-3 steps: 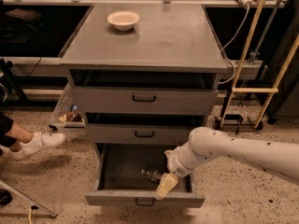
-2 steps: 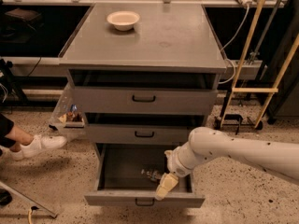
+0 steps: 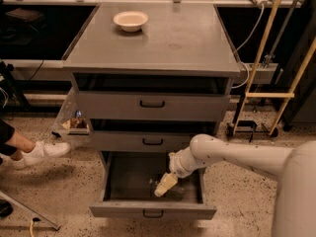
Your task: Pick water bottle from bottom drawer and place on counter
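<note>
The bottom drawer [image 3: 152, 209] of the grey cabinet is pulled open at the bottom of the camera view. My gripper [image 3: 164, 185] reaches down into it from the right, near its middle. A small dark and pale object lies on the drawer floor just left of the gripper at its tip; it may be the water bottle [image 3: 153, 182], but it is mostly hidden. The counter [image 3: 163, 38] is the broad grey top of the cabinet.
A white bowl [image 3: 130, 20] sits at the back left of the counter. Two upper drawers [image 3: 152, 104] stand slightly open above my arm. A person's leg and white shoe [image 3: 43, 151] are on the floor at left. A yellow frame [image 3: 269, 95] stands to the right.
</note>
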